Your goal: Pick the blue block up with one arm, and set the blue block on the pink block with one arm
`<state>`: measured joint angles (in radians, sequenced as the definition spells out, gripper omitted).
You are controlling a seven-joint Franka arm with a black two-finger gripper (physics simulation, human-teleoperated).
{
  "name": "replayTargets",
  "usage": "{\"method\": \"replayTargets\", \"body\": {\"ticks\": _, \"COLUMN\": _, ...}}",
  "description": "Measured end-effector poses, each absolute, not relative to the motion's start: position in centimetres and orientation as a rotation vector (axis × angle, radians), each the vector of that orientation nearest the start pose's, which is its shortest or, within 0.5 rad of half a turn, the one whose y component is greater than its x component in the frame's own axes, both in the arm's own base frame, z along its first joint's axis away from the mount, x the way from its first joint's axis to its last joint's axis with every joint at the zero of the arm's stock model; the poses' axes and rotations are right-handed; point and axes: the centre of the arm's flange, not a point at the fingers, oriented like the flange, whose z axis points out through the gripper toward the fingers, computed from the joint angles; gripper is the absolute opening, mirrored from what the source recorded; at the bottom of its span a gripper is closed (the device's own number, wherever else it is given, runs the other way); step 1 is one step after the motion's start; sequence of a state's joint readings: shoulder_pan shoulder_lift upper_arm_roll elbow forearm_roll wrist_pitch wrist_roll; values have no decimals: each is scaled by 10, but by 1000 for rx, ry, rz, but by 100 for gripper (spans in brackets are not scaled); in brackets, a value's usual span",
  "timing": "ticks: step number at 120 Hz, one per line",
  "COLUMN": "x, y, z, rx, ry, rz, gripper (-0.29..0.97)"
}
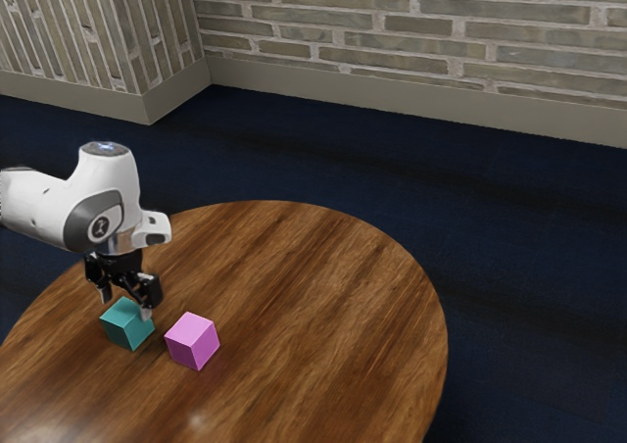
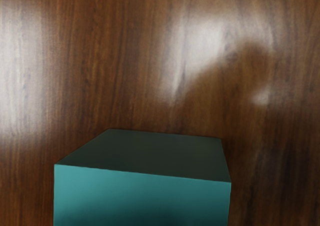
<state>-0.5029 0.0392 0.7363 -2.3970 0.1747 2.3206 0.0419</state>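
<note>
Now: my gripper (image 1: 125, 301) hangs straight down over the blue block (image 1: 125, 327), fingers spread and released, tips level with the block's top edge and nothing clamped between them. Block reads teal, sits flat on the round wooden table (image 1: 313, 286), near the edge at the exterior view's left. Pink block (image 1: 192, 340) stands just beside it, toward the exterior view's right, a narrow gap between them. Wrist view: blue block (image 2: 142, 186) directly under my hand, bare wood (image 2: 100, 61) beyond it.
</note>
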Motion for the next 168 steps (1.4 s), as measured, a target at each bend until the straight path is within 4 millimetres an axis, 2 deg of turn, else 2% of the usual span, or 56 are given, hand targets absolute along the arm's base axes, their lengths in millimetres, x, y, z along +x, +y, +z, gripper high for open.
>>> {"method": "replayTargets", "body": {"ticks": 23, "x": 468, "y": 128, "z": 281, "rx": -2989, "ry": -156, "rz": 196, "gripper": 68}}
{"method": "replayTargets", "body": {"ticks": 70, "x": 472, "y": 123, "z": 254, "rx": -2980, "ry": -203, "rz": 224, "gripper": 68}}
{"method": "replayTargets", "body": {"ticks": 95, "x": 473, "y": 125, "z": 253, "rx": -3002, "ry": -264, "rz": 206, "gripper": 48}}
{"method": "replayTargets", "body": {"ticks": 110, "x": 473, "y": 125, "z": 254, "rx": -3020, "ry": -300, "rz": 196, "gripper": 46}}
{"method": "replayTargets", "body": {"ticks": 124, "x": 475, "y": 124, "z": 270, "rx": -3053, "ry": -300, "rz": 141, "gripper": 39}}
{"method": "replayTargets", "body": {"ticks": 151, "x": 472, "y": 117, "z": 331, "rx": -3169, "ry": -247, "rz": 15, "gripper": 37}}
{"method": "replayTargets", "body": {"ticks": 168, "x": 465, "y": 128, "z": 353, "rx": -3204, "ry": -234, "rz": 17, "gripper": 37}}
